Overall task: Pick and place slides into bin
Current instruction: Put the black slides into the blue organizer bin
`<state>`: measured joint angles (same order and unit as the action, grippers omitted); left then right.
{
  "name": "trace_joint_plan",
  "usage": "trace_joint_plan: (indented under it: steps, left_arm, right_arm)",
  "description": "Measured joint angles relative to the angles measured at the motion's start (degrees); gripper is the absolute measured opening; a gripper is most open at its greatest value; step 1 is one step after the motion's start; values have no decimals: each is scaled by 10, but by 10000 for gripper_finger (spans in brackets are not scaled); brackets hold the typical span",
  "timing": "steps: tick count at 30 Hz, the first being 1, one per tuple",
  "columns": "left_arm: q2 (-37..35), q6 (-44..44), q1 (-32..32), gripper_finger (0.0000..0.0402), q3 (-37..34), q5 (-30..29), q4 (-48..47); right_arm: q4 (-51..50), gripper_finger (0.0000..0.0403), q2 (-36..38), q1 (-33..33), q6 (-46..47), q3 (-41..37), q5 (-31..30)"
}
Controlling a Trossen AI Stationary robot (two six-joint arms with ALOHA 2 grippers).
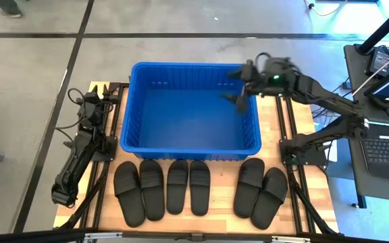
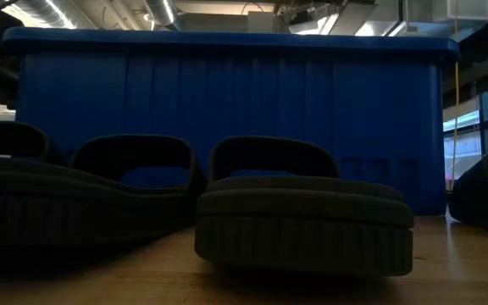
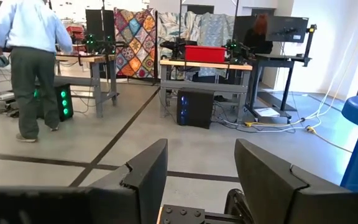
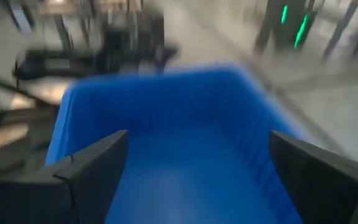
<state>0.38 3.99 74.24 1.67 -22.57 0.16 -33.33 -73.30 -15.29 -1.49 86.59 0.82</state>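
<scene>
Six matte black slides (image 1: 196, 190), open-toed with wide strap bands, lying flat in a row of three pairs along the near edge of the bench (image 1: 302, 145), the rightmost pair angled. Just behind, a large bright blue bin (image 1: 140, 108), rectangular, ribbed-walled, upright, nothing visible inside.

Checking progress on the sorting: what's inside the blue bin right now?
The bin shows only bare blue floor. All six slides lie outside along its near wall. The open right gripper hides one far corner.
</scene>
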Motion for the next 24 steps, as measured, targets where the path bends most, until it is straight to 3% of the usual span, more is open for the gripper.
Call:
trace_joint_plan:
  steps: [9, 24]
  left_arm:
    - [0, 0, 0, 182, 0, 0, 0]
    - [0, 2, 0, 182, 0, 0, 0]
  right_arm:
    - [-275, 385, -86, 184, 164, 138, -107]
    - [-570, 385, -122, 518, 758, 124, -99]
